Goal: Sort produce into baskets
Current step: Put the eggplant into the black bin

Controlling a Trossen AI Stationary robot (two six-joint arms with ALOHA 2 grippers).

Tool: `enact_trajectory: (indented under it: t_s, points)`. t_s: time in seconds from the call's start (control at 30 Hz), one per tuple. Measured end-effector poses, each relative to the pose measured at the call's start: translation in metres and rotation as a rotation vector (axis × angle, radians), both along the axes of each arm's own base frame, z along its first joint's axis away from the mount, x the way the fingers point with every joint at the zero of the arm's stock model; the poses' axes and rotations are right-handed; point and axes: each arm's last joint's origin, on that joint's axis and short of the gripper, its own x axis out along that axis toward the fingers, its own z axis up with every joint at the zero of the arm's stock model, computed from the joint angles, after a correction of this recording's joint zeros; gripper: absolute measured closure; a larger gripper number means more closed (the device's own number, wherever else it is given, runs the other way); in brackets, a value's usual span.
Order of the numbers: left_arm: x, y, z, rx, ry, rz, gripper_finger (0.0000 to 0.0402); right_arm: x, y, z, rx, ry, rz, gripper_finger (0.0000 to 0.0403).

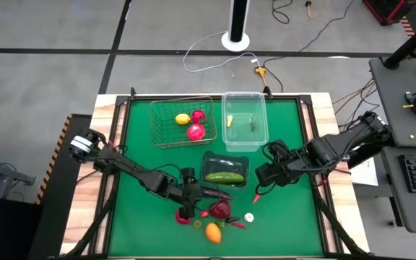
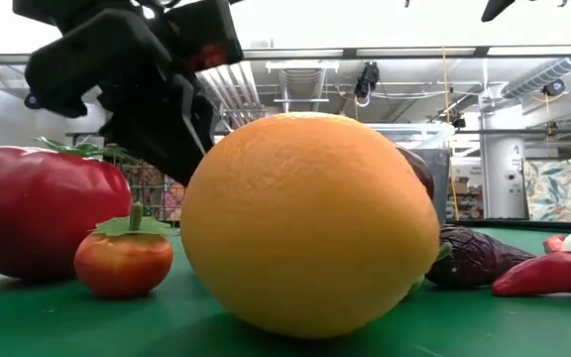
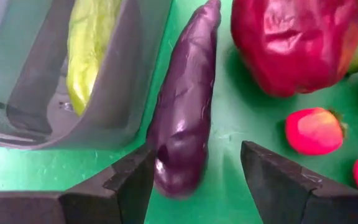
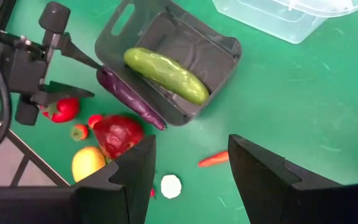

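A purple eggplant [image 3: 185, 112] lies on the green table along the outer wall of the dark tray [image 3: 114, 93], which holds a green cucumber [image 1: 224, 177]. My left gripper [image 3: 194, 180] is open and low over the table, one finger on each side of the eggplant's near end. My right gripper [image 4: 191, 180] hangs open above the table right of the tray, with nothing between its fingers. A lemon [image 1: 183, 119] and two red fruits [image 1: 196, 131] lie in the wire basket [image 1: 161, 133]. The clear tub [image 1: 244, 119] holds small chilies.
Close beside the left gripper lie a dark-red fruit [image 1: 220, 209], an orange [image 2: 310, 223], a red tomato [image 2: 38, 208], a small tomato [image 2: 124, 260], white garlic [image 1: 249, 217] and a red chili [image 1: 256, 196]. Bare green table shows at the left [image 1: 139, 180].
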Motion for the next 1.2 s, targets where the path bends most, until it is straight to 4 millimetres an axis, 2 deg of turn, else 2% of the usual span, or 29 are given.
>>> enact_trajectory:
  t_s: [0.27, 0.53, 0.87, 1.03, 1.2]
  points:
    - [0.003, -0.001, -0.015, 0.015, 0.033, 0.022, 0.0183, 0.0, 0.0, 0.0, 0.0, 0.0, -0.001, 0.0211]
    - [0.003, -0.001, -0.017, 0.008, 0.032, 0.031, 0.0188, 0.0, 0.0, 0.0, 0.0, 0.0, 0.0, 0.0211]
    - [0.003, -0.002, -0.017, -0.024, 0.056, 0.008, 0.0279, 0.0, 0.0, 0.0, -0.001, 0.0, 0.001, 0.0211]
    - [-0.004, 0.0, -0.012, -0.004, 0.102, -0.007, 0.0288, 0.0, 0.0, 0.0, 0.0, 0.0, 0.0, 0.0211]
    - [-0.015, 0.005, 0.012, 0.012, 0.094, -0.046, 0.0287, 0.0, 0.0, 0.0, -0.001, 0.0, 0.001, 0.0211]
